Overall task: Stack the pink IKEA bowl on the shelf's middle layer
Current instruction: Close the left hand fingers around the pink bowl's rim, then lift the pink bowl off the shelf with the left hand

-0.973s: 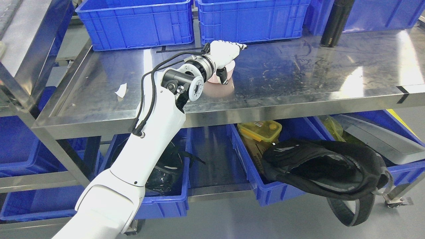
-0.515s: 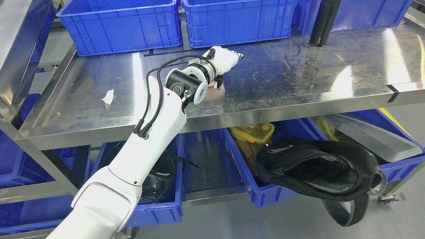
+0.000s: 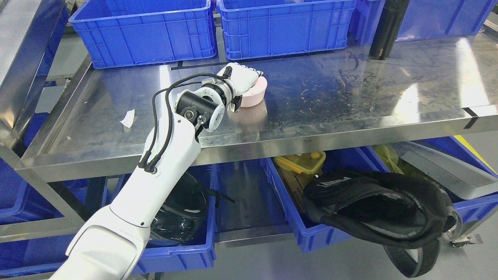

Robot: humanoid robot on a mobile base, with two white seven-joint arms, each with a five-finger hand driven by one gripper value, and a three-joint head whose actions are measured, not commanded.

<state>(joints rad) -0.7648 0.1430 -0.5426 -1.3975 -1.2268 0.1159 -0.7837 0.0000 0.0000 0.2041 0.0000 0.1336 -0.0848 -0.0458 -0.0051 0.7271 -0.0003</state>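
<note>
In the head view, a pale pink bowl [image 3: 255, 94], round and seen upright with its opening up, is set on the steel shelf [image 3: 350, 101] near the blue bins [image 3: 144, 33] and has the open left hand at its left side.

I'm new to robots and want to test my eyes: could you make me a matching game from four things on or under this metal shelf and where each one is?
Things:
1. pink bowl
2. black bottle
3. paper scrap
4. yellow-lidded box

Places:
A. in a blue bin below the shelf
B. under the left robot hand
C. standing at the back right of the shelf
D. lying on the left of the shelf surface

Pairs: 1-B, 2-C, 3-D, 4-A
</note>
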